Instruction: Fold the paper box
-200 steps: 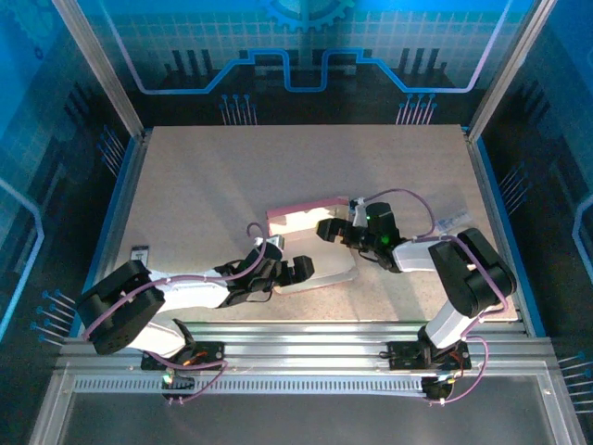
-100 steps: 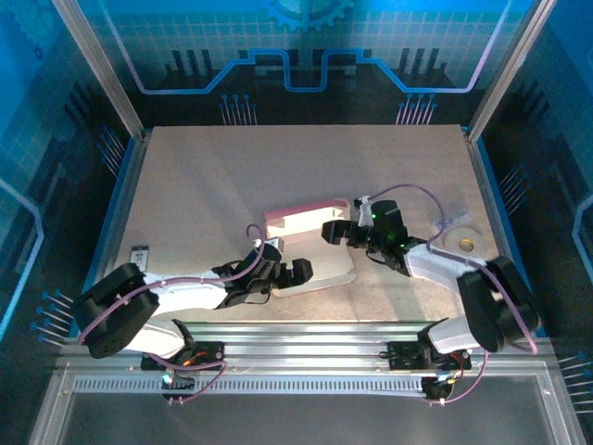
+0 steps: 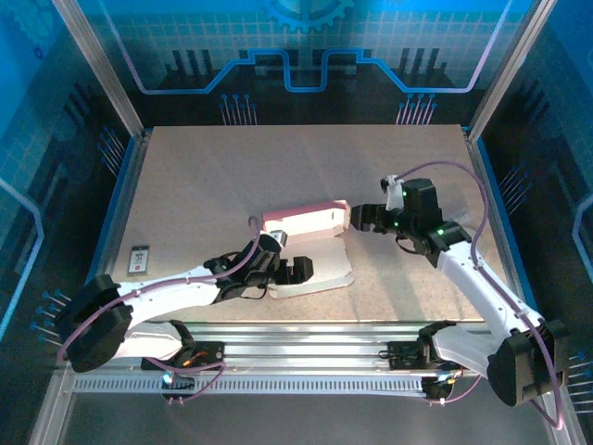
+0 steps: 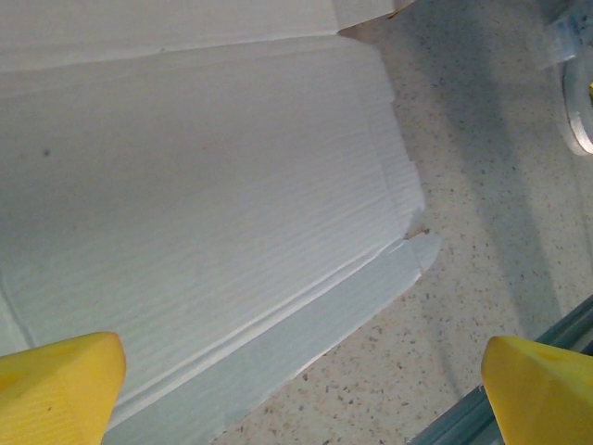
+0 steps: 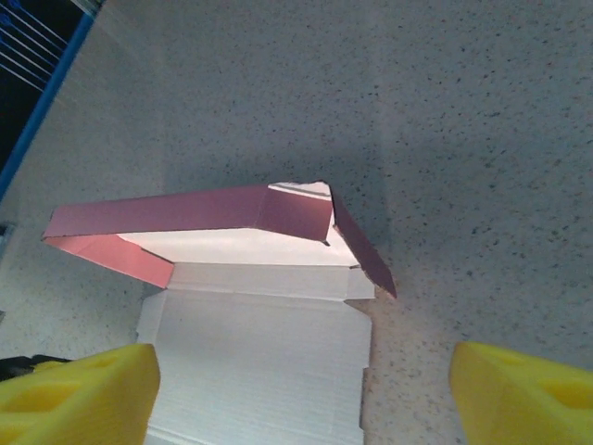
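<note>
Toward the near edge of the tabletop (image 3: 204,185), roughly midway along it, the paper box (image 3: 324,258) lies opened out. Its long axis runs along that edge and its back flap (image 3: 306,221) is tilted up. The left gripper (image 3: 298,270) is over the near-left part, jaws wide apart, not touching. The right gripper (image 3: 361,219), jaws apart too, sits just off the flap's right end, but higher up, so the left one's nearer.

paper box (image 5: 185,213): pink outside, whitish inside (faintly ribbed) | table (image 5: 463,139): beige-grey, dark speckles
</note>
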{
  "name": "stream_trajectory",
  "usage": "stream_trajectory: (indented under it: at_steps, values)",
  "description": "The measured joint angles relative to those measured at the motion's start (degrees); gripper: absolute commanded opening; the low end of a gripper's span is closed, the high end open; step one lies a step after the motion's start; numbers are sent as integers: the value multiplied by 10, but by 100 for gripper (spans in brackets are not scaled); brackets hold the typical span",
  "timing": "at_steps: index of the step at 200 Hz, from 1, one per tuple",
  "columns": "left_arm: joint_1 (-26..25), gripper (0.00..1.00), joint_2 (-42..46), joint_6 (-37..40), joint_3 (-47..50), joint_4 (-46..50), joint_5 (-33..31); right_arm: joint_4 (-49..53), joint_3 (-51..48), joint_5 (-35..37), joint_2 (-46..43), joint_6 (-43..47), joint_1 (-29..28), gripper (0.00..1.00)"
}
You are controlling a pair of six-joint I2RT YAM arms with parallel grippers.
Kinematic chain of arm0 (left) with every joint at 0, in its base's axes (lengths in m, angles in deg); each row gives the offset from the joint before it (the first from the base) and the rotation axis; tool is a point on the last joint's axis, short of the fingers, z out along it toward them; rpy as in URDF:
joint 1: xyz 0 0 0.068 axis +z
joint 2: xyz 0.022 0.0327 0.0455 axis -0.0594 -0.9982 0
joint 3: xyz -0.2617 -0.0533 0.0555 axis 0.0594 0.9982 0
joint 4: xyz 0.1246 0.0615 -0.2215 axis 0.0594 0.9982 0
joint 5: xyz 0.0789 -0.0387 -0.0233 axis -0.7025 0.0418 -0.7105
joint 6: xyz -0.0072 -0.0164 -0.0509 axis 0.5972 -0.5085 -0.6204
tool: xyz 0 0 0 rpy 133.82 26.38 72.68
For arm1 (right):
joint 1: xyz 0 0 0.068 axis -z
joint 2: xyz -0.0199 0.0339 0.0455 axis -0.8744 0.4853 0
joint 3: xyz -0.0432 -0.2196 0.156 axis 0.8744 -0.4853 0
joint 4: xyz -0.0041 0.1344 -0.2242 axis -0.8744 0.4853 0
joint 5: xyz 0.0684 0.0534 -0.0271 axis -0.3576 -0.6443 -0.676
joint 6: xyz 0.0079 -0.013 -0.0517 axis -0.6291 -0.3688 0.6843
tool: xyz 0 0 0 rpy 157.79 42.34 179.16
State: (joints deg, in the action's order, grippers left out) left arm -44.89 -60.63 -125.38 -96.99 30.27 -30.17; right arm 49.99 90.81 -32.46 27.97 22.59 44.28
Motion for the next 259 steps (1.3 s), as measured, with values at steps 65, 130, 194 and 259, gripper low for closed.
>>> stream_trajectory:
  at_steps: [65,130,194,259]
  values:
    - [-7,99,-78,30,-35,3,3,76,115,2,142,39,2,62]
    - [-30,99,-139,29,-52,10,-18,96,159,9,235,57,-6,57]
    - [-45,99,-163,29,-71,22,-40,104,223,20,304,82,-12,44]
    - [-51,99,-180,28,-86,25,-48,117,231,43,330,97,-41,21]
